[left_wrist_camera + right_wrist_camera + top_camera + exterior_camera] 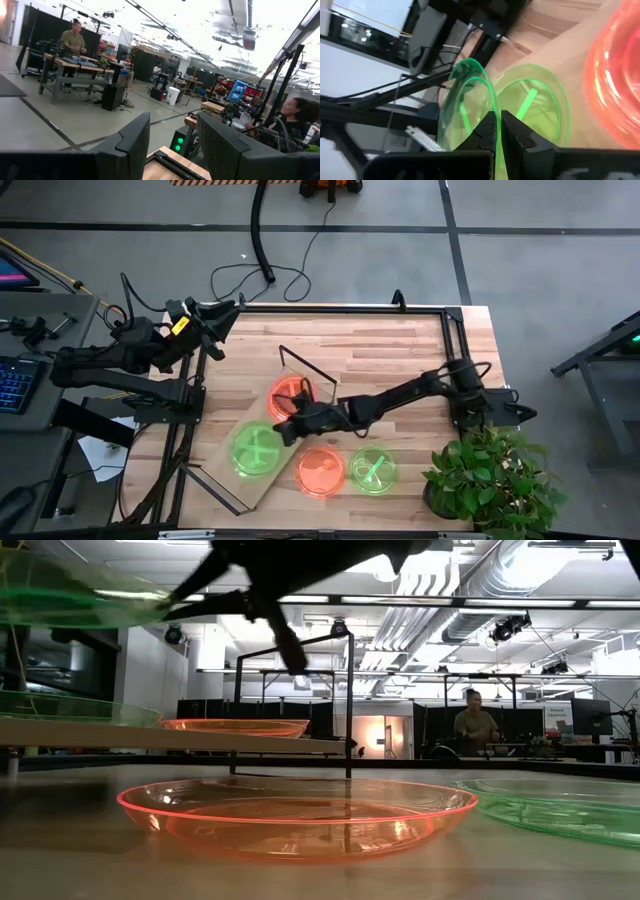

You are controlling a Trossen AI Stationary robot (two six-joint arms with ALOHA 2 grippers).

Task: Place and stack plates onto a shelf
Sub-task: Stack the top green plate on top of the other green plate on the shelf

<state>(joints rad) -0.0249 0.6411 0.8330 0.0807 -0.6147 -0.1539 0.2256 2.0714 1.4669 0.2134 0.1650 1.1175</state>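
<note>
Right wrist view | right end effector (496, 131) pinches green plate (467, 100) rim above shelf (225, 470) | left end effector (172, 145) parted, empty

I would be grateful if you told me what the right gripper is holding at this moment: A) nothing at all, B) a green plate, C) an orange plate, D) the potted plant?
B: in the right wrist view the right gripper is pinched on the rim of a green plate, carried above another green plate that lies on the shelf.
</note>
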